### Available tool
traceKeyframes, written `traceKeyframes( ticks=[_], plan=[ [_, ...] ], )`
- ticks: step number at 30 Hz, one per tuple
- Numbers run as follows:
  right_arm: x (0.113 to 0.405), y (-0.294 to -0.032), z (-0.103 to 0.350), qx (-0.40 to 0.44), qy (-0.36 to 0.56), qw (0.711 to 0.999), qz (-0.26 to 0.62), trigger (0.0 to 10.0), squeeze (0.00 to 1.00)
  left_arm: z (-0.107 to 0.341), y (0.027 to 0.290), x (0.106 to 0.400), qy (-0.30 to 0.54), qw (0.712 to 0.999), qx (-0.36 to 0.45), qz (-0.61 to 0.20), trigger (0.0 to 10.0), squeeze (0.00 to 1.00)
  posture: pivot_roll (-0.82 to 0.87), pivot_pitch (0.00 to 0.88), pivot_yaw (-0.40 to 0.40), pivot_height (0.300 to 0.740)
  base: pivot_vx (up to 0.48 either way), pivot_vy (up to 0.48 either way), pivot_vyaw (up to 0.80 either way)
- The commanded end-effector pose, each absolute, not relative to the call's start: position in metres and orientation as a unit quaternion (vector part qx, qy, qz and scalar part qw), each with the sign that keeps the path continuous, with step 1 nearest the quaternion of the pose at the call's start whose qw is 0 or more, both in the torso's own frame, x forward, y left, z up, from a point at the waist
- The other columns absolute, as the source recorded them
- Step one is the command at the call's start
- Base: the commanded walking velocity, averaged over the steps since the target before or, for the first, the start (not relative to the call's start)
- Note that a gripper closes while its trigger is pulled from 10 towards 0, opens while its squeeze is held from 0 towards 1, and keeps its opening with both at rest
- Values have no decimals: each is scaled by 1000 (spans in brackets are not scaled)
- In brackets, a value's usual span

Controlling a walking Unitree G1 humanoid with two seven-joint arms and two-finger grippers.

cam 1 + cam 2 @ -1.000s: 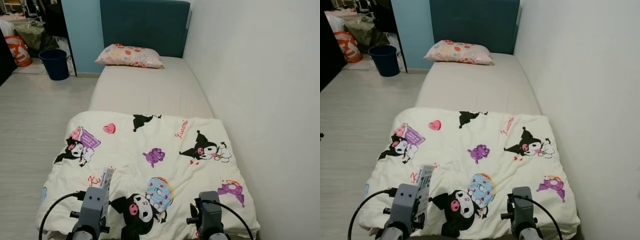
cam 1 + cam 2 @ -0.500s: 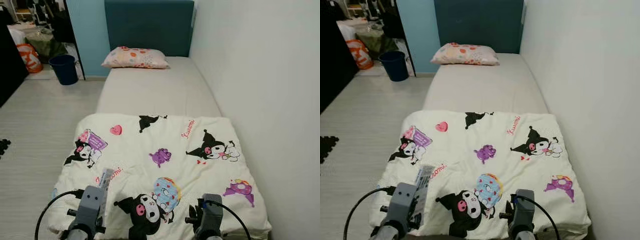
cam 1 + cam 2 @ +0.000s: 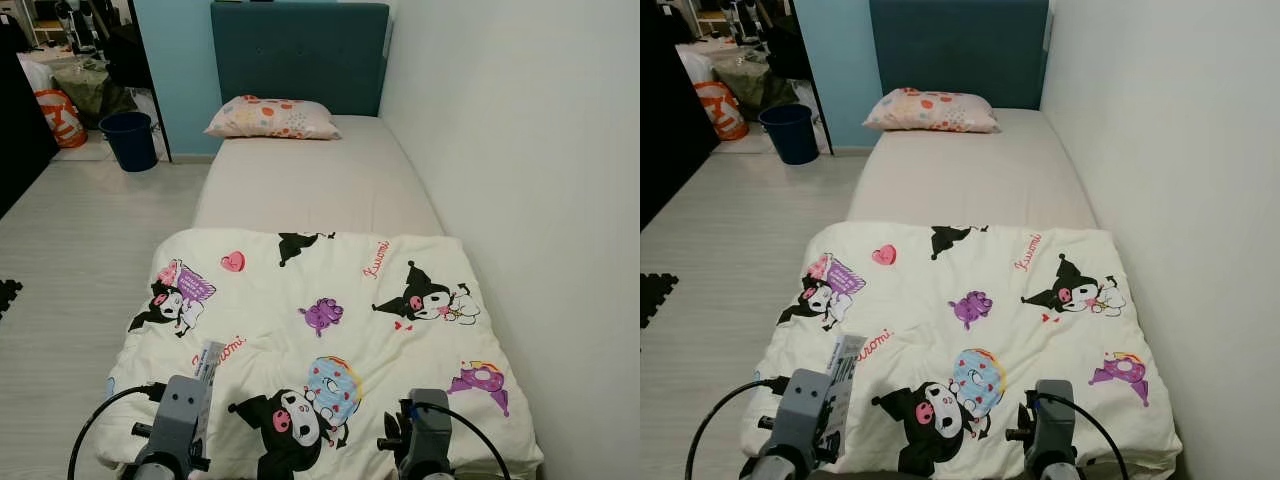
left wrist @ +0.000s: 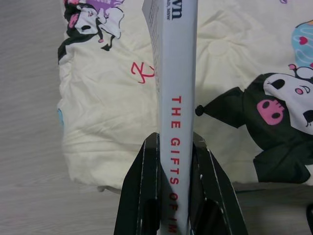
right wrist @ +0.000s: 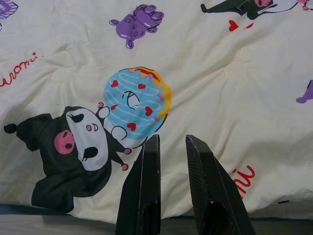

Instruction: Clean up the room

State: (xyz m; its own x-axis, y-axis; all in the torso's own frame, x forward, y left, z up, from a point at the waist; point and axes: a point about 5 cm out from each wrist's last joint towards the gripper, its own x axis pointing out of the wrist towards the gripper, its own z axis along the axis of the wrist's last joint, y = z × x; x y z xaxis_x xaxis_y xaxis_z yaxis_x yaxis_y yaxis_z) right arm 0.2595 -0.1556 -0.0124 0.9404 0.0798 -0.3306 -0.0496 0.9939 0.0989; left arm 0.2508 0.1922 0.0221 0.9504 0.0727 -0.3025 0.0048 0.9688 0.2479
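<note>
**Robot Stood at the Foot of the Bed With a Book**

Pale wood floor (image 3: pixel 70 230) ran along the left of a narrow bed (image 3: pixel 320 180), and a white wall (image 3: pixel 520 150) closed in the right side. At the far end stood a dark teal headboard (image 3: pixel 298 50) with a spotted pillow (image 3: pixel 270 117) lying in front of it. A cream blanket (image 3: pixel 320 300) with cartoon pictures covered the near half of the bed, and its near left corner hung a little over the edge. Far off on the left stood a dark blue bin (image 3: pixel 128 138) and an orange bag (image 3: pixel 60 115).

The left gripper (image 4: pixel 175 161) was low at the near left of the bed. Its jaws were closed tight on a thin white book (image 4: pixel 176 73), one black finger pressed on each cover. The spine with red letters faced the wrist camera, and the book stuck out past the fingertips over the near left corner of the blanket. Held by its edge like that, the book was probably easy to carry and slide into a gap.

The right gripper (image 5: pixel 168 147) hung above the blanket near the foot of the bed. Its jaws had a small gap and held nothing. It was likely kept free to help.

The book did not seem to belong on the bed, so it probably needed a proper home next.
</note>
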Motion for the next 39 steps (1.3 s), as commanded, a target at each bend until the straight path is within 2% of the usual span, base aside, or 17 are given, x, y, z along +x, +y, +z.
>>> traceKeyframes(
  ticks=[1,14,21,39],
  plan=[
    [255,-154,-17,44,182,982,36,10000,0,18,190,246,159,979,124,17,10000,0,51,137,-27,728,0,0,0],
    [255,-149,-15,96,170,979,49,10000,0,20,188,248,157,979,128,11,10000,0,49,134,-21,728,0,0,0],
    [255,-150,-20,65,199,977,44,10000,0,13,185,247,167,977,129,7,10000,0,42,136,-23,728,0,0,0],
    [259,-152,-16,85,191,977,40,10000,0,12,184,247,169,977,133,2,10000,0,35,138,-31,728,0,0,0]
  ],
)
